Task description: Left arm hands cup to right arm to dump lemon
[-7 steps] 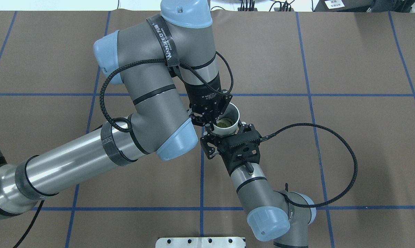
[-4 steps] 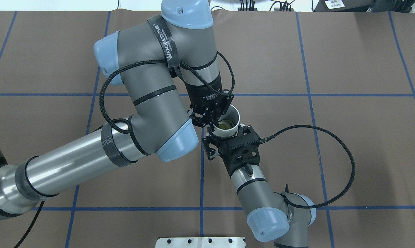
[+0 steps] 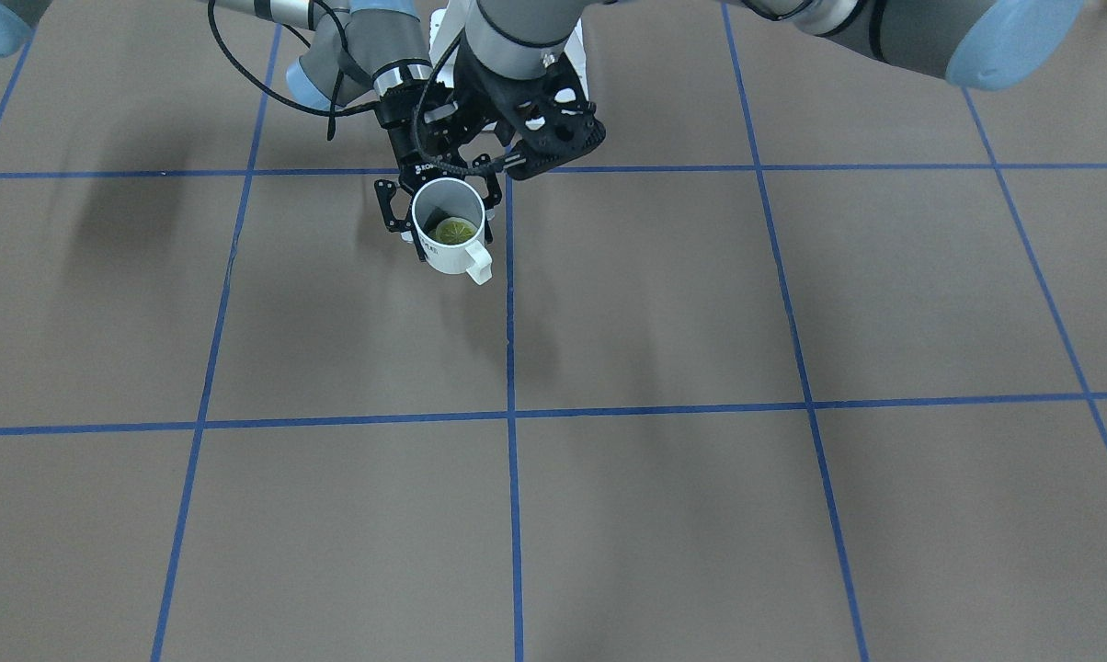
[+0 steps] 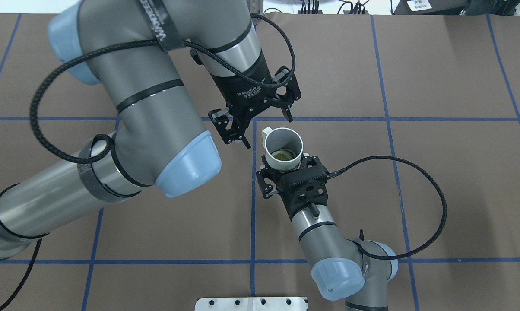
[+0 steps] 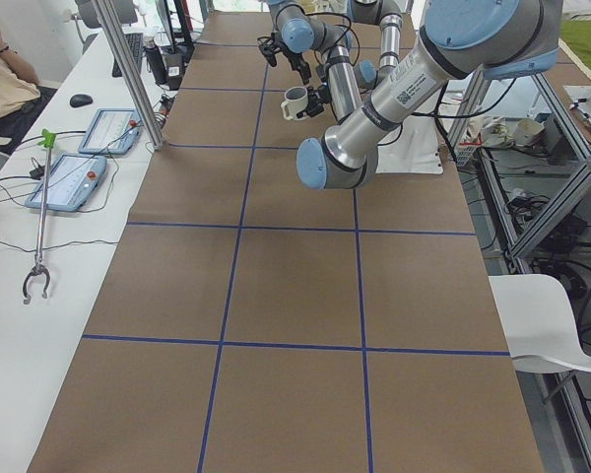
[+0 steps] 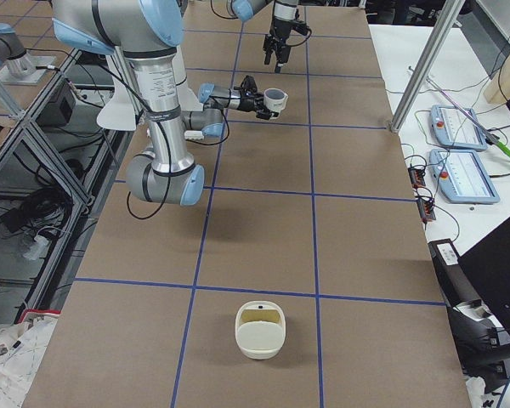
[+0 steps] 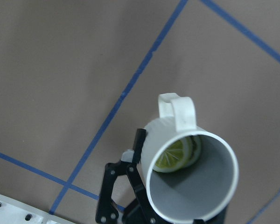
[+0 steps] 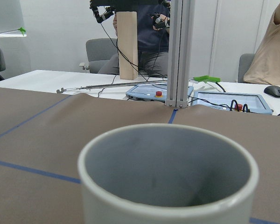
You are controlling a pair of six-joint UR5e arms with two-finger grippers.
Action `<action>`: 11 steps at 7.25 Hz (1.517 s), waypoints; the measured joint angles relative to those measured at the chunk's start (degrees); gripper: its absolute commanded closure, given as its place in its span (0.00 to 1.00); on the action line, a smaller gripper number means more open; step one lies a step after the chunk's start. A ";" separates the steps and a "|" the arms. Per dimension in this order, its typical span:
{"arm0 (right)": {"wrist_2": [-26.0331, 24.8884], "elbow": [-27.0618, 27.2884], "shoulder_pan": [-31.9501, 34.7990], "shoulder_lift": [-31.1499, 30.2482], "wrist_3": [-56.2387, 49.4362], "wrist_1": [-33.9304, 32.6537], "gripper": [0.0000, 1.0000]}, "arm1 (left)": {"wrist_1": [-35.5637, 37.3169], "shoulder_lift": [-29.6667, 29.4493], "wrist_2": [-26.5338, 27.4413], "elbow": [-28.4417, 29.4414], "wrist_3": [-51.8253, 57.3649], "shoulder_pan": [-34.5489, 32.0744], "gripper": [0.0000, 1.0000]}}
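The cream-white cup [image 4: 283, 147] is upright above the table, handle pointing away from the robot. The yellow-green lemon [image 4: 284, 154] slice lies inside it. My right gripper [image 4: 286, 167] is shut on the cup's lower body from the near side. My left gripper [image 4: 260, 124] is open and empty, higher and just beyond the cup, clear of it. The front view shows the cup [image 3: 450, 237], the lemon [image 3: 455, 230], the right gripper [image 3: 439, 213] and the left gripper [image 3: 558, 152]. The left wrist view looks down into the cup [image 7: 210, 186] at the lemon [image 7: 175, 153].
A brown mat with a blue tape grid [image 4: 385, 119] covers the table. A cream bin [image 6: 260, 329] stands far off at the table's right end. A white metal plate [image 4: 251, 303] sits at the robot's edge. Operator tables with tablets [image 6: 463, 153] lie beyond the far edge.
My left gripper has let go of the cup's rim, opened, and pulled up and away. The cup stays in my right gripper, and its handle now shows.
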 measured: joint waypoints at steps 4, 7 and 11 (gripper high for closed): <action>10.10 2.34 12.01 -16.16 -0.28 18.10 0.81 | -0.06 2.69 1.60 -2.13 0.19 -2.27 0.00; 28.65 1.32 29.41 -35.01 0.41 32.82 0.89 | -0.08 4.12 3.66 -1.94 0.17 -1.88 0.00; 38.90 -19.01 41.75 -44.41 16.27 65.37 1.00 | -0.22 5.10 3.84 -1.99 0.22 -1.84 0.00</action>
